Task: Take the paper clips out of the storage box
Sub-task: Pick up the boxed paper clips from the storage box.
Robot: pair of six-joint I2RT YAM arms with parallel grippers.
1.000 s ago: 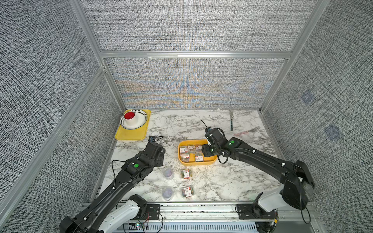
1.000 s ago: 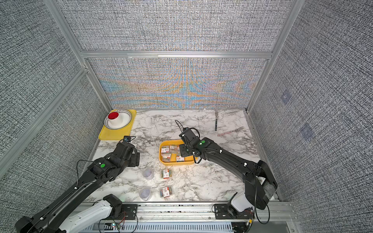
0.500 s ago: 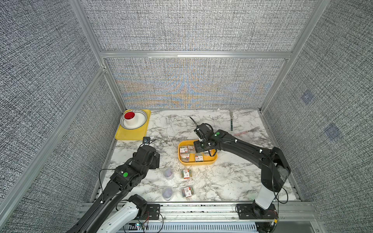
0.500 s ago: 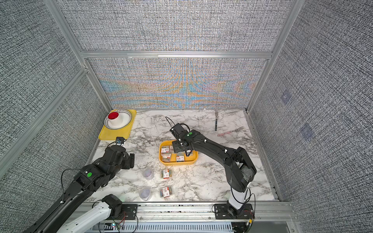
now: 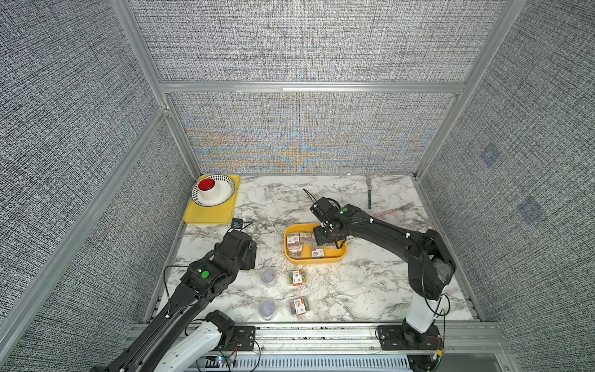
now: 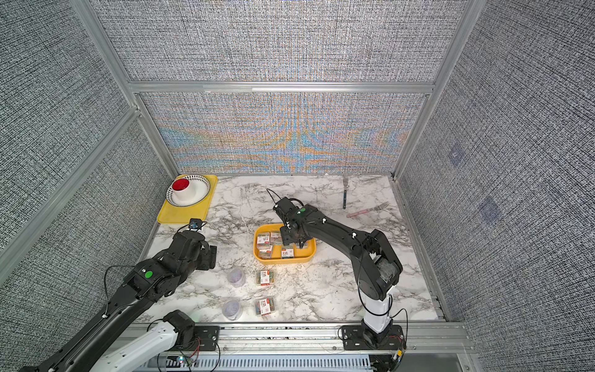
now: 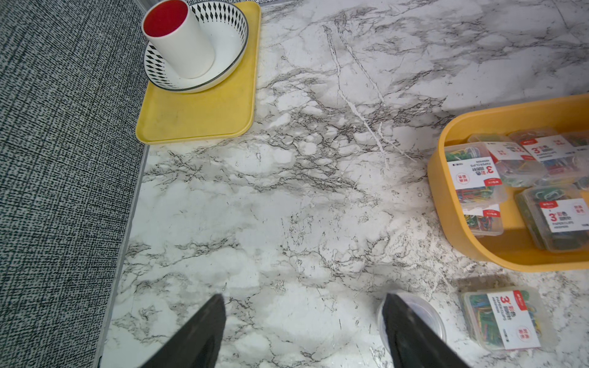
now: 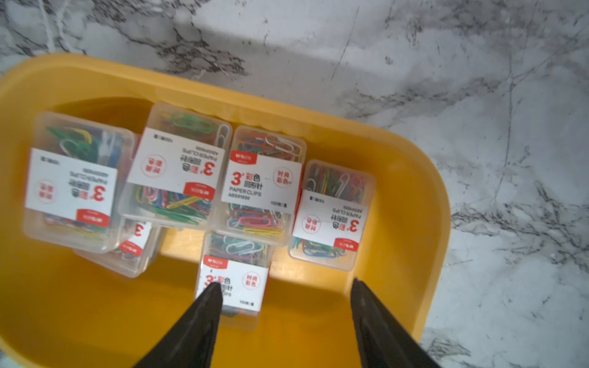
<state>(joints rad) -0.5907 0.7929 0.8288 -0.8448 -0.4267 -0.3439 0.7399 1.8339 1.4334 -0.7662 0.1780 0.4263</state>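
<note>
The storage box (image 5: 314, 260) (image 6: 283, 260) is a deep yellow-orange tub at mid-table. Several clear packs of paper clips (image 8: 261, 184) with white-and-red labels lie in it. My right gripper (image 8: 286, 284) (image 5: 325, 236) hangs open over its right half with nothing between the fingers. One finger overlaps the nearest pack (image 8: 236, 270). Outside, in front of the box, stand two round tubs (image 5: 269, 277) (image 5: 267, 307) and two rectangular packs (image 5: 297, 277) (image 5: 299, 305). My left gripper (image 7: 303, 295) (image 5: 249, 256) is open over bare marble, left of a round tub (image 7: 420, 315).
A flat yellow tray (image 5: 209, 212) at the back left carries a patterned bowl (image 5: 225, 193) with a white cup (image 5: 206, 188) in it. Two forks (image 5: 369, 193) (image 5: 394, 211) lie at the back right. Mesh walls close in three sides.
My right gripper has shifted a little left over the box while that arm's elbow folded in and rose. My left arm has drawn back slightly toward the front left.
</note>
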